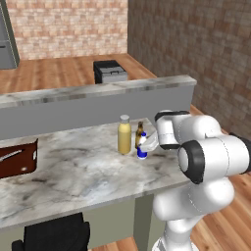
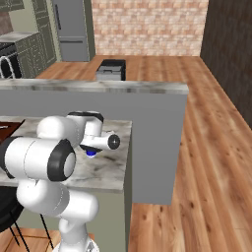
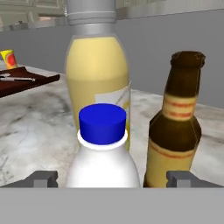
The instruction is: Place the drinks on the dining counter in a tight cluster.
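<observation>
The tool (image 3: 112, 179) stands wide, its two dark fingertips (image 3: 43, 178) set either side of the small blue-capped white bottle (image 3: 103, 153) with a clear gap on each side, so it grips nothing. In the left base view the tool (image 1: 145, 146) sits low over the surface (image 1: 73, 171), near its right end.

The small bottle (image 1: 142, 152) stands upright on the surface, nearest the arm. Just behind it, toward the raised ledge (image 1: 98, 93), stand the other two: the tall yellow bottle (image 1: 124, 135) with a pale cap, and to its right the slim brown bottle (image 1: 139, 131). All three are upright and packed close together; from the hand view the yellow bottle (image 3: 97, 78) and the brown bottle (image 3: 174, 131) look almost touching the small one, though I cannot tell whether they actually meet.

Farther along, at the left edge of the surface, lies a dark red-brown tray (image 1: 18, 158) with a thin pale utensil on it. Beyond the ledge, on the wooden floor, sits a dark box-like appliance (image 1: 110, 71).
</observation>
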